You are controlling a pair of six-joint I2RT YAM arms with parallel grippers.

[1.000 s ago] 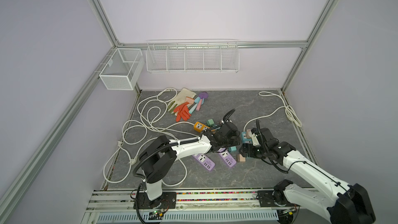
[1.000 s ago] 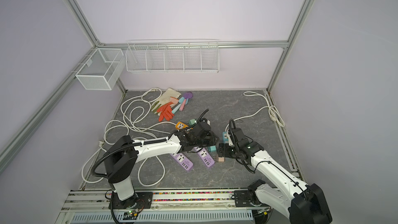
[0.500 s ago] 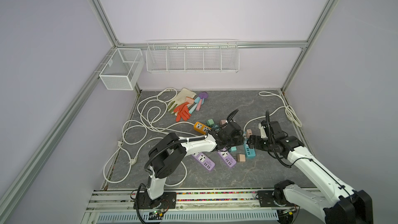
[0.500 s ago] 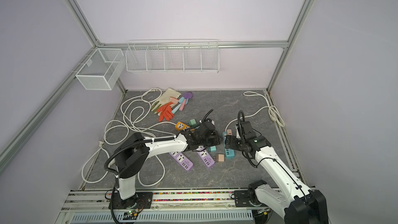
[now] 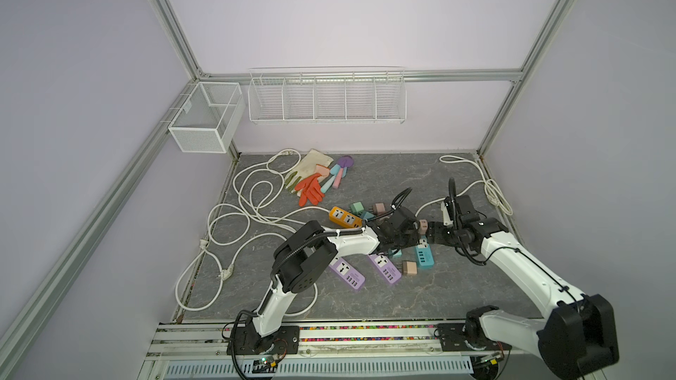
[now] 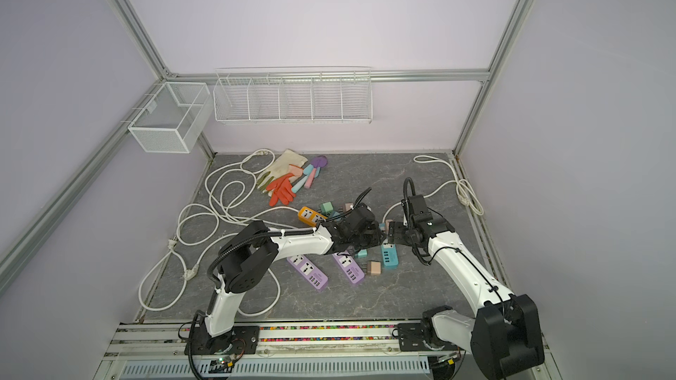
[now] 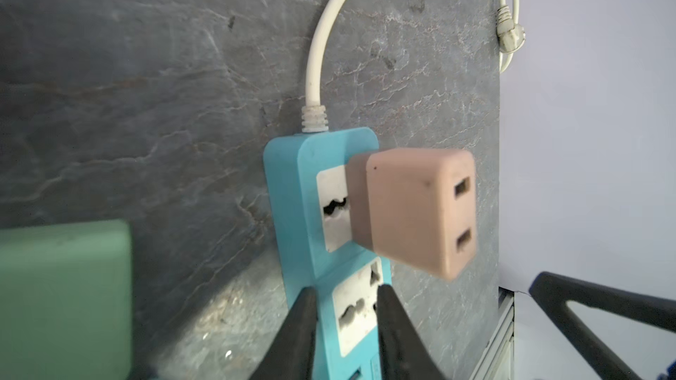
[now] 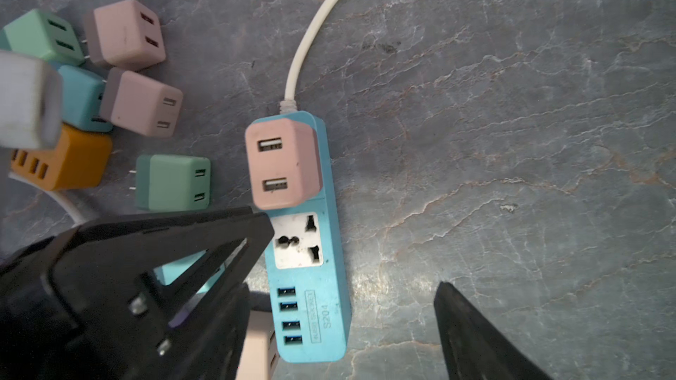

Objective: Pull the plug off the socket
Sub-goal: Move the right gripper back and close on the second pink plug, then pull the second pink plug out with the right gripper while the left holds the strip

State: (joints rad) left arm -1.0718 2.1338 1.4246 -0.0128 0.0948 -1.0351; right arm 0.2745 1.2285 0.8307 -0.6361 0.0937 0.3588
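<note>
Clamping the strip (image 7: 287, 184) with my left jaws will brace it for the pull; my right jaws, spread wide and empty, hover by the plug (image 8: 283, 162).

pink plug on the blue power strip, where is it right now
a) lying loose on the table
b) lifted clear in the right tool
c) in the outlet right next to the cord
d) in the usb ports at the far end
C: the pink plug sits seated on the blue power strip, at the end where the white cord enters it.
</note>
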